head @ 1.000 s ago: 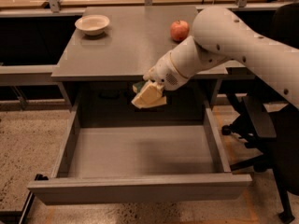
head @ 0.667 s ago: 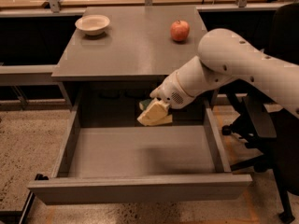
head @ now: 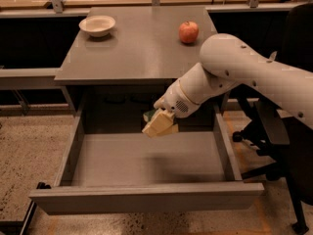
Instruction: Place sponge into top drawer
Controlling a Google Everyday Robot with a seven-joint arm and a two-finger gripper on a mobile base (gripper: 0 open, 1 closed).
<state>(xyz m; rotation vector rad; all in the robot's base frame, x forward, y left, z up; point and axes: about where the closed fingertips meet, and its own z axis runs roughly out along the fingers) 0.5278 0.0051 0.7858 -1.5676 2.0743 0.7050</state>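
Gripper (head: 165, 117) at end of white arm (head: 244, 70), hanging in the open mouth of the drawer, below bench edge, far-centre of the drawer and a bit right of middle.

Fingers pinching the small wavy-edged sponge (head: 156, 126), dark green. Pale yellow fingers face cam, green shows only at upper left corner. Sponge mostly hidden behind the fingers. Grip judged from sponge hanging in air w/ nothing under it.

Wide shallow grey top drawer (head: 146, 202) pulled fully out toward near side. Interior bare. Sponge is above drawer floor, not touching it, shadow on floor below and to the right.

Change over last sec: sponge was level w/ front lip of flat grey bench (head: 137, 48), now sits lower, inside the drawer opening. Elbow dropped too. Little sideways travel, mostly downward.

Meaning: carry looks done, approach nearly done. Est. task approx. three-quarters through. Remaining: lower a little more, spread fingers, pull arm out. Drop from here prob. lands inside anyway, since walls are well apart from sponge on both sides.

Untouched on bench: round red apple (head: 189, 32) far right, shallow white bowl (head: 97, 25) far left. Black office chair (head: 293, 131) right of drawer, near the arm.
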